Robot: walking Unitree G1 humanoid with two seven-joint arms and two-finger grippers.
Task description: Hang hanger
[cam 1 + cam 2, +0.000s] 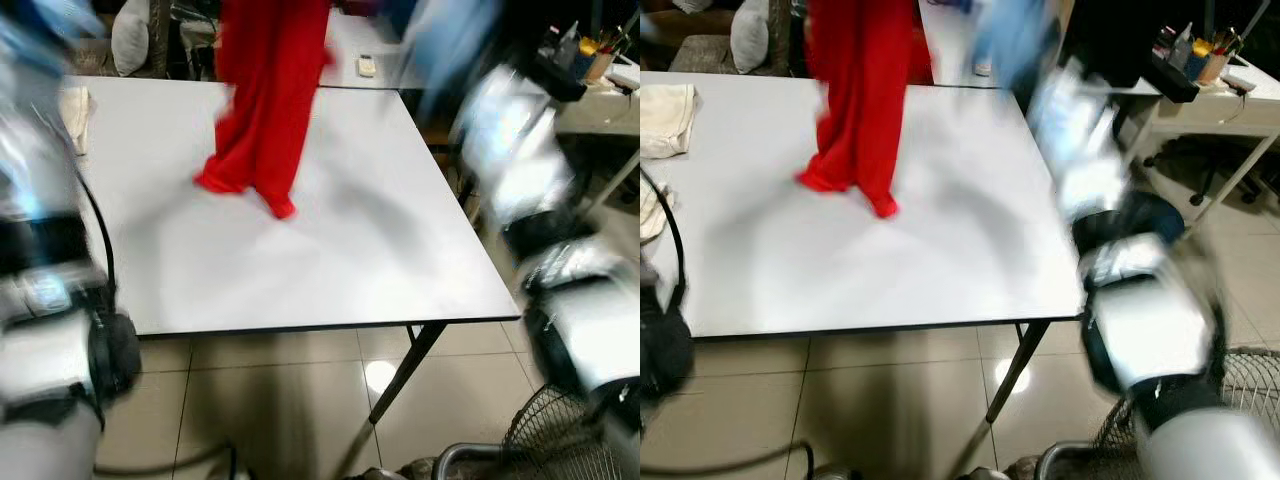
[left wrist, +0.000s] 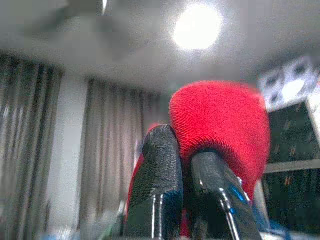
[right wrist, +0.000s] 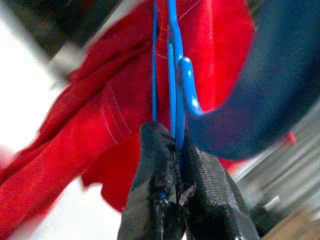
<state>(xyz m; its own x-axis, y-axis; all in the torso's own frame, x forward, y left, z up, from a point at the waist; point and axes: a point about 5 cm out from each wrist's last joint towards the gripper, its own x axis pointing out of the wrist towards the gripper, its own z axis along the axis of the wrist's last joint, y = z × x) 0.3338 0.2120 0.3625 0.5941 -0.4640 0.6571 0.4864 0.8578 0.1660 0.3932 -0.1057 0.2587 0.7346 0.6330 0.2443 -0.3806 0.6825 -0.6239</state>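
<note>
The right gripper [image 3: 176, 150] has its jaws clamped on a thin blue plastic hanger [image 3: 175, 90], its long axis running straight away from the fingertips. The left gripper [image 2: 187, 165] pinches the red knitted garment [image 1: 265, 100], which hangs upright, its hem touching the white rectangular table [image 1: 380, 240].

Both silver arms are raised, blurred at the edges of the head views. The left gripper [image 2: 185, 200] has its black fingers closed on red fabric, while the right gripper [image 3: 177, 192] pinches a blue hanger between closed fingers
</note>
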